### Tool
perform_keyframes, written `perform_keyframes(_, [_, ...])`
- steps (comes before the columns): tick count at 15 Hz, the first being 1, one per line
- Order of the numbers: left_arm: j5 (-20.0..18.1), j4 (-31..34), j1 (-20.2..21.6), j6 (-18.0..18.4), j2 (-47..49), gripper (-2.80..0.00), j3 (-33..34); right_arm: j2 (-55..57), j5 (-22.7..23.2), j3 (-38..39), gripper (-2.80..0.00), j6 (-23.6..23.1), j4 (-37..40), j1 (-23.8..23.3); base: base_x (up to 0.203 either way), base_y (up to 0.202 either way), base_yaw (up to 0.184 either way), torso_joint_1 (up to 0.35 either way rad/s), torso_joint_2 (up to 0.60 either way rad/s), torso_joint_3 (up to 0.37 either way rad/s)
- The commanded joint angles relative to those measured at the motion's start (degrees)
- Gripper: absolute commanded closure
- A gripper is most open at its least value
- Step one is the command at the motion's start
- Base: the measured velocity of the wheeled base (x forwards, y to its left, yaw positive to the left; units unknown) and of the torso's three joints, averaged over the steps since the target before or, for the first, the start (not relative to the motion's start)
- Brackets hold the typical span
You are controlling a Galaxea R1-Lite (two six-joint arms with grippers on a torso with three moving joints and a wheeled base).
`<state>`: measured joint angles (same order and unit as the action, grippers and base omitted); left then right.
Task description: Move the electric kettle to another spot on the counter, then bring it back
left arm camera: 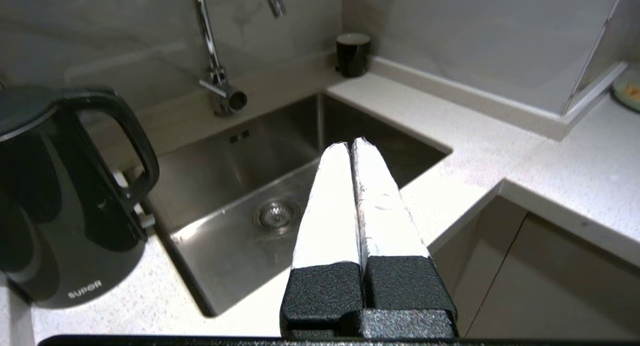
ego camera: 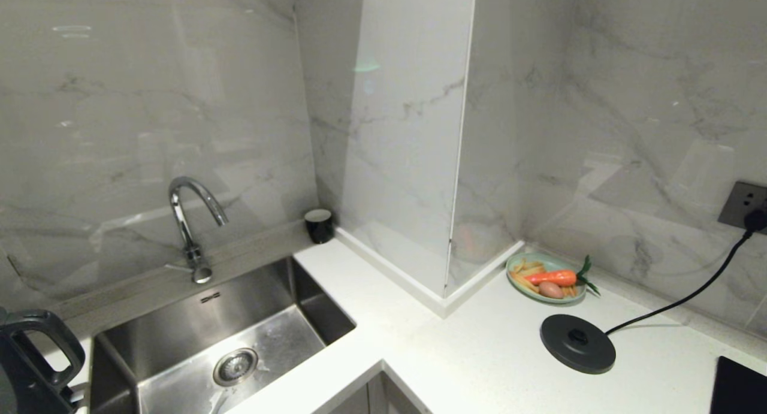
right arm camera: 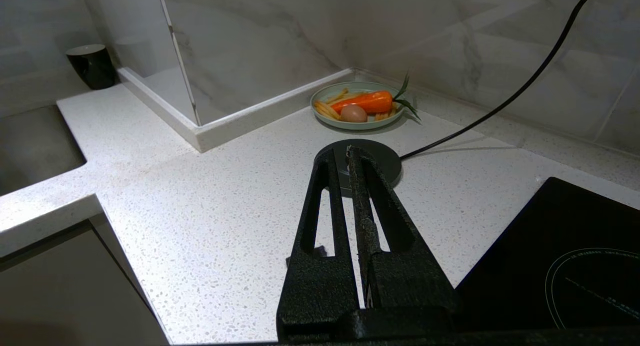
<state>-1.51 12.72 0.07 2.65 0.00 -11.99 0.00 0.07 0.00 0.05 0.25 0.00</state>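
The electric kettle (ego camera: 30,366), a glossy black jug with a loop handle, stands on the white speckled counter (ego camera: 479,354) at the far left, beside the sink. Its handle faces the basin. In the left wrist view the electric kettle (left arm camera: 55,211) is off to one side of my left gripper (left arm camera: 350,144). That gripper is shut and empty, apart from the kettle, above the sink's front edge. My right gripper (right arm camera: 340,153) hangs shut and empty above the counter (right arm camera: 200,211), short of the round black base disc (right arm camera: 385,160). Neither gripper shows in the head view.
The steel sink (ego camera: 198,318) with its tap (ego camera: 186,222) lies between the kettle and the base disc (ego camera: 577,343), whose cord runs to a wall socket (ego camera: 743,204). A black cup (ego camera: 319,225) and a plate (ego camera: 510,269) of food stand by the wall. A black hob (ego camera: 740,387) fills the right corner.
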Motion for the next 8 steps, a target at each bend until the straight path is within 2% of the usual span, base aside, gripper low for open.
perform_keyframes(1, [0.11,-2.11,0.01,0.34,0.09,0.00,5.25,0.00,0.01,0.00,0.00,0.02,0.01,0.00,0.000,0.000,0.000,0.000,0.00,0.000])
perform_keyframes(3, [0.31,-9.60,-0.05,-0.22,0.09,0.00,10.34,0.00,0.01,0.00,0.00,0.02,0.01,0.02,0.000,0.000,0.000,0.000,0.00,0.000])
perform_keyframes(8, [0.14,-9.11,-0.16,-0.07,0.18,0.00,10.40,0.00,0.01,0.00,0.00,0.04,0.01,0.01,0.000,0.000,0.000,0.000,0.00,0.000])
